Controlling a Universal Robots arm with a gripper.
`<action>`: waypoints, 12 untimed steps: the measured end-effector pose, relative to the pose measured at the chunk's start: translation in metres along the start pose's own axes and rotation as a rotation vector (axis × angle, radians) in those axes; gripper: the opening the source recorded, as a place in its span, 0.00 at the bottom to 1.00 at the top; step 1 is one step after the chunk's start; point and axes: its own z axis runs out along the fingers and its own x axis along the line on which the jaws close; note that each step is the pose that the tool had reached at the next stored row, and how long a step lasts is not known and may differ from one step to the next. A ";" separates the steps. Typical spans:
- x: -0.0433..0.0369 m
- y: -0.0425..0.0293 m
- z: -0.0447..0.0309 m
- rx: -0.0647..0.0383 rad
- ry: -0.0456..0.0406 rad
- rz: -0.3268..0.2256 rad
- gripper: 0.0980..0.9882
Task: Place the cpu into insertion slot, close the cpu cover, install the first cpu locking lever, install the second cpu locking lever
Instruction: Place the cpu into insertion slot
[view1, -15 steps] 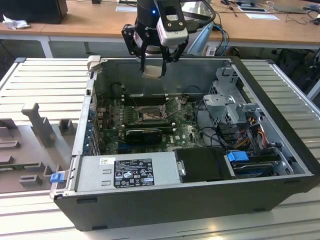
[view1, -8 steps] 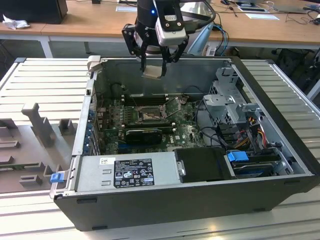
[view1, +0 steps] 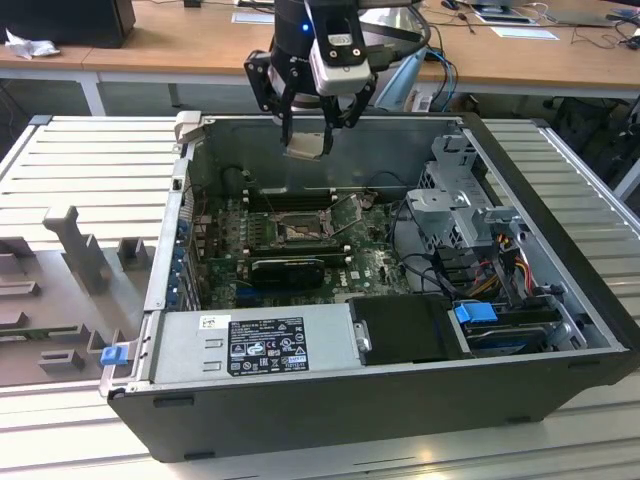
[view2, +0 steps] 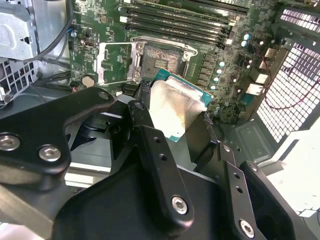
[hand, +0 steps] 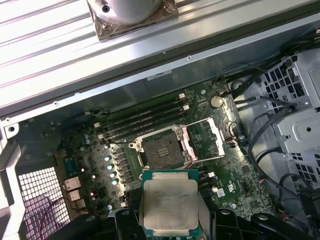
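Well above insertion slot (hand: 161, 150), cpu (hand: 169, 204) clamped between jaws; cpu cover (hand: 204, 138) open.

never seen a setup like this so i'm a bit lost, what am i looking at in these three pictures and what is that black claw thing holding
That black claw is the gripper of a robot arm. It hangs above an open computer case that lies on a ribbed metal table. The exterior view comes from a camera off the arm and takes in the whole scene. Both wrist views come from cameras riding on the arm, looking past the gripper into the case. The gripper is shut on the cpu, a flat, silvery square chip. Below it, on the green motherboard, is the insertion slot, a square socket with nothing in it yet. Its cpu cover, a thin metal frame, is swung open beside it.
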 end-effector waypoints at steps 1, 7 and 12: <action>0.0000 0.0000 0.0003 0.000 -0.0001 0.000 0.48; 0.0000 -0.0002 0.0020 0.000 -0.0001 0.001 0.48; -0.0001 -0.0003 0.0031 0.000 -0.0002 0.002 0.48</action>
